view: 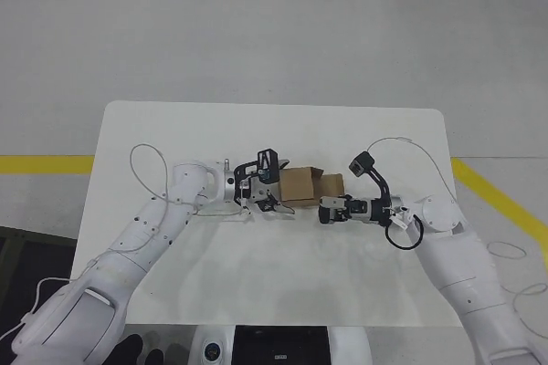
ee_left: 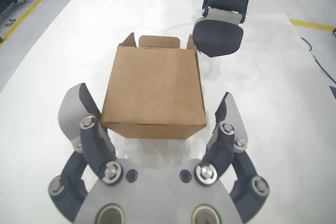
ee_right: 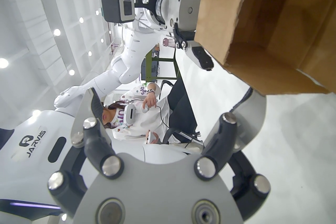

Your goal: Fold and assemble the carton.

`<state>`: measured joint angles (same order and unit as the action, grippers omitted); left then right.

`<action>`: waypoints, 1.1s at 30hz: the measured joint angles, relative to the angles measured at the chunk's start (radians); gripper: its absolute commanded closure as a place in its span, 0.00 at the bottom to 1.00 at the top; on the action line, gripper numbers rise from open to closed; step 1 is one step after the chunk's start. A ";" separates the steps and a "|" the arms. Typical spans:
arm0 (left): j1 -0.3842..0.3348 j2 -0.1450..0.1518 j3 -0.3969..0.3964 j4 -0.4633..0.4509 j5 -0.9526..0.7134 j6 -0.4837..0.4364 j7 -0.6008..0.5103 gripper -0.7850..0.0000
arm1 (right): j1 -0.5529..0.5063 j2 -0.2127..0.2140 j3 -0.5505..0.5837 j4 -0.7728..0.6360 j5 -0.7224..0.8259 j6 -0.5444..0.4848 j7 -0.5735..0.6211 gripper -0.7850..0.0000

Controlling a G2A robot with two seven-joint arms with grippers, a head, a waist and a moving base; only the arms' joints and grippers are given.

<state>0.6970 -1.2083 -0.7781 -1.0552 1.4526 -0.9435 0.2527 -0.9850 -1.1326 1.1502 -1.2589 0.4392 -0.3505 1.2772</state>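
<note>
Carton (ee_left: 155, 88): brown, desk (ee_left: 52, 64) centre, flaps (ee_left: 158, 41) toward right arm unfolded. Left fingers (ee_left: 76, 104): open, straddling closed end. Right fingers (ee_left: 218, 37): open, beside flaps. Risk: carton unheld; flap push likely slides or skews it.

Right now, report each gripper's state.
Left gripper: open, straddling the carton's closed end.
Right gripper: open, holding nothing, by the carton's open end.
</note>
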 measured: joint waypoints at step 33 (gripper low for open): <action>0.020 -0.022 -0.014 0.008 -0.070 0.046 -0.021 0.00 | 0.135 -0.010 -0.029 0.219 0.072 -0.119 0.038 0.00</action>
<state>0.7165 -1.2304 -0.7919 -1.0470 1.3826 -0.8976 0.2316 -0.8498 -1.1426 1.1217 -1.0403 0.5108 -0.4700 1.3153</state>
